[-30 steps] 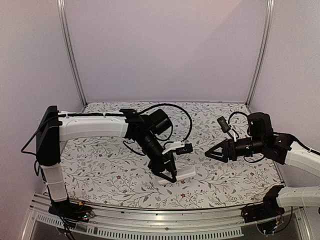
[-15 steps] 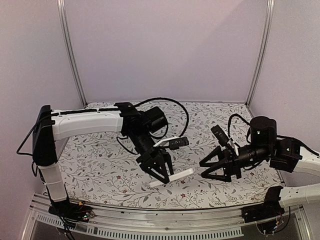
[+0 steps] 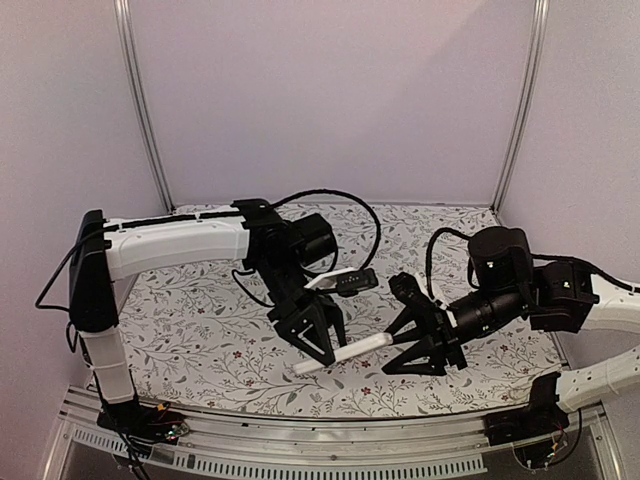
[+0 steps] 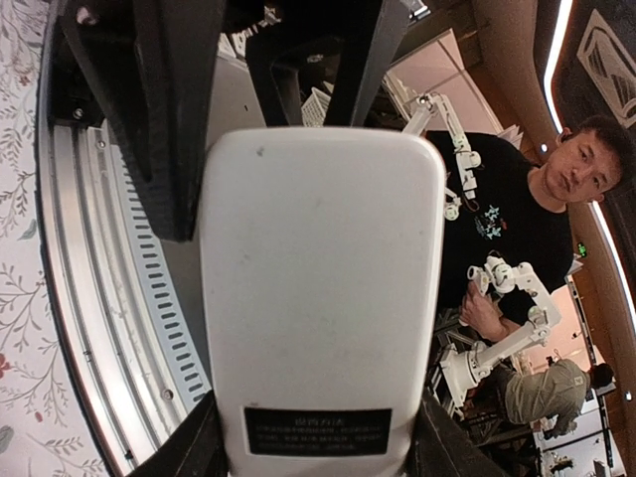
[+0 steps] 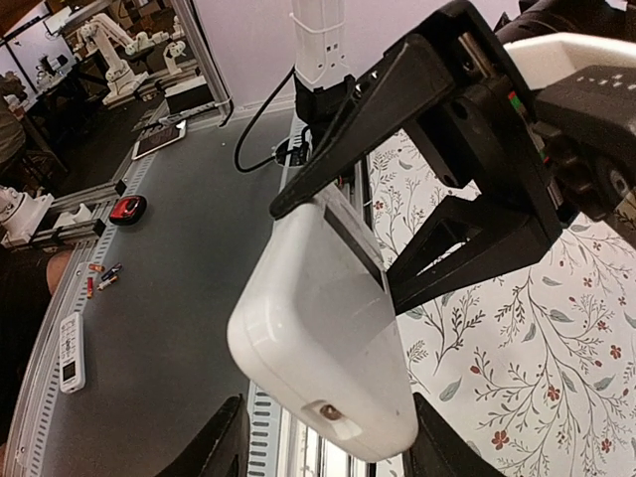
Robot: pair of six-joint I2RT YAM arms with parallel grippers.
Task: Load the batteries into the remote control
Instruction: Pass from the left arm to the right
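My left gripper (image 3: 320, 345) is shut on the remote control (image 3: 348, 351) and holds it above the table, tilted, with its free end to the right. In the left wrist view the remote's plain white back (image 4: 318, 288) fills the frame, with a dark label near my jaws. My right gripper (image 3: 393, 343) is open, one finger on each side of the remote's free end, not touching it. The right wrist view shows the remote's rounded end (image 5: 328, 343) between my own fingers (image 5: 224, 447), and the left gripper's fingers (image 5: 467, 243) clamping it further back. No batteries show on the table.
The floral table cover (image 3: 200, 330) lies under both arms. The metal front rail (image 3: 300, 440) runs along the near edge, right below the remote. Metal posts (image 3: 140, 100) stand at the back corners. Beyond the rail is a grey floor (image 5: 169, 298).
My right arm has swung left towards the remote and its jaws are closing around the free end. My left arm has brought the remote up.
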